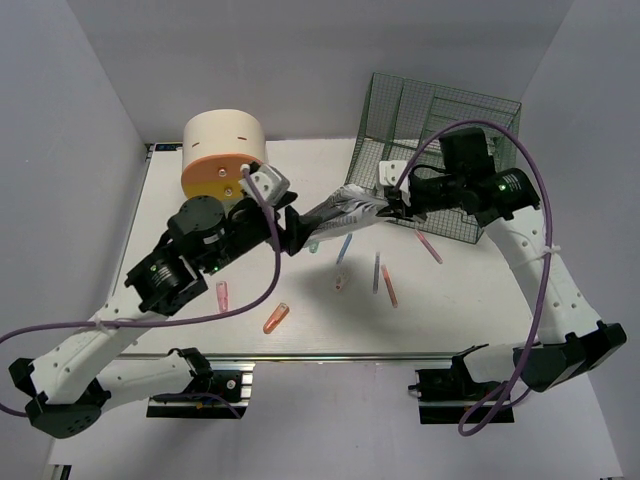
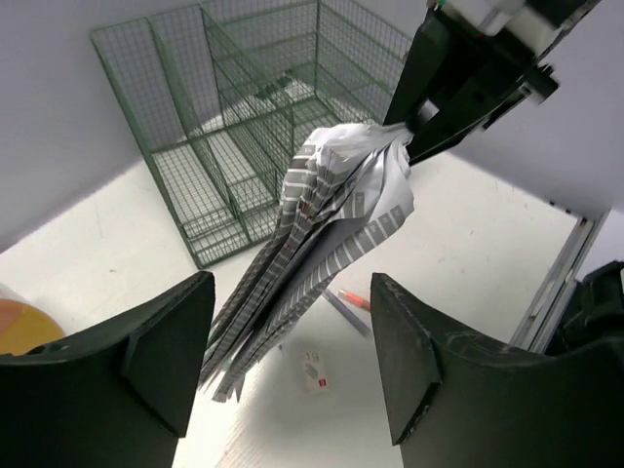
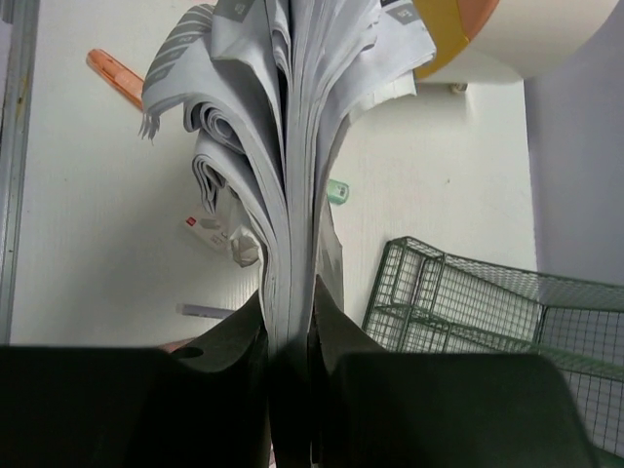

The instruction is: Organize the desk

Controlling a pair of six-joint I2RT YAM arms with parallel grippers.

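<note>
The white desk holds scattered pens. My right gripper is shut on one end of a grey-and-white stack of papers and holds it above the desk in front of the green wire rack. In the right wrist view the papers fan out from the shut gripper. My left gripper is open, its jaws on either side of the stack's free end without touching it. In the left wrist view the papers hang between the wide-open fingers.
A cream-and-orange round box stands at the back left. Several pens lie on the desk, among them a pink one, an orange one and a red one. A small white eraser lies under the papers. A metal rail runs along the front.
</note>
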